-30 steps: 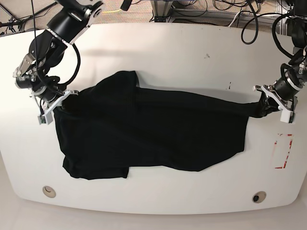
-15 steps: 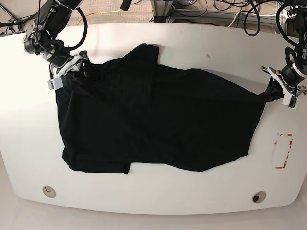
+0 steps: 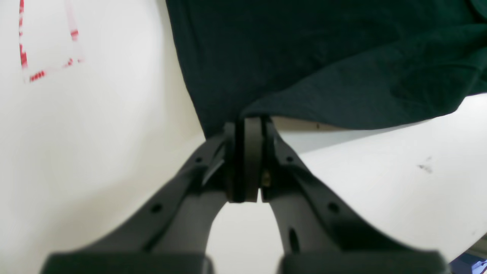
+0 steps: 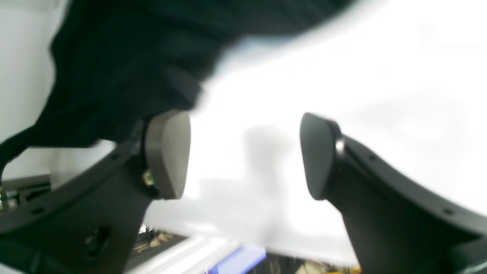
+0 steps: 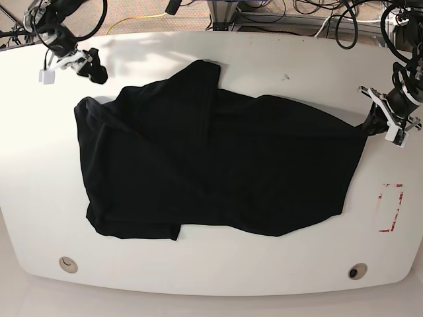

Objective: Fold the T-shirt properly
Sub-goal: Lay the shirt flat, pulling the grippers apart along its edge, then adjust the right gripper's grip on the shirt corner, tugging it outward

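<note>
One black T-shirt (image 5: 218, 165) is seen, spread over one white desk (image 5: 218, 59). Two grippers are counted: the left gripper (image 5: 378, 125) and the right gripper (image 5: 74, 65). One red-marked rectangle (image 5: 390, 208) is found on the desk, and two round holes (image 5: 67, 263) are set near its front edge.

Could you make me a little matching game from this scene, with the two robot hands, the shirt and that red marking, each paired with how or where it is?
Things:
1. left hand
2. right hand
3. T-shirt
4. red marking

States or places:
A. open, holding nothing
B. spread out black across the middle of the table
C. shut on a corner of the cloth
D. on the bare white tabletop, beside the shirt's edge

Pairs: 1-C, 2-A, 3-B, 4-D
</note>
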{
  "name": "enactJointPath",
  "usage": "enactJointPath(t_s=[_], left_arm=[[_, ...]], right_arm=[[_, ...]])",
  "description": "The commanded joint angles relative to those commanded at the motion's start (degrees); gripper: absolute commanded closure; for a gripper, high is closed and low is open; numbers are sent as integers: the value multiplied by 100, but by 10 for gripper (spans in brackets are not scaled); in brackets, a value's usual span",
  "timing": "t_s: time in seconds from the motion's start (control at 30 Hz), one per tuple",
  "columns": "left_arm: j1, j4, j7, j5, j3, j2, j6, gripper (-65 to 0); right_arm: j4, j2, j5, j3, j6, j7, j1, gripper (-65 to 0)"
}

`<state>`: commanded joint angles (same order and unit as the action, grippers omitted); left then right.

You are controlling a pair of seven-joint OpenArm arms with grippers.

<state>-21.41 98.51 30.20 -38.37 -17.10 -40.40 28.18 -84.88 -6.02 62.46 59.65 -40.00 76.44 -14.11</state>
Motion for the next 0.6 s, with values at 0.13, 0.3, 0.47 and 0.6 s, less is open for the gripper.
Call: enactJointPath(t_s=[0.13, 0.3, 0.47, 0.6], left_arm=[[0, -26, 9, 0, 0, 0, 0, 0], [9, -79, 9, 9, 18, 0, 0, 0], [0, -114, 9, 9, 18, 0, 0, 0], [0, -114, 9, 9, 26, 9, 0, 0]], right_arm=[[193, -18, 158, -9, 0, 79, 88, -428], [202, 0, 141, -9, 0, 79, 440, -428], [387, -18, 141, -26, 0, 88, 782, -428], [730, -62, 193, -352, 0, 88, 1020, -412]])
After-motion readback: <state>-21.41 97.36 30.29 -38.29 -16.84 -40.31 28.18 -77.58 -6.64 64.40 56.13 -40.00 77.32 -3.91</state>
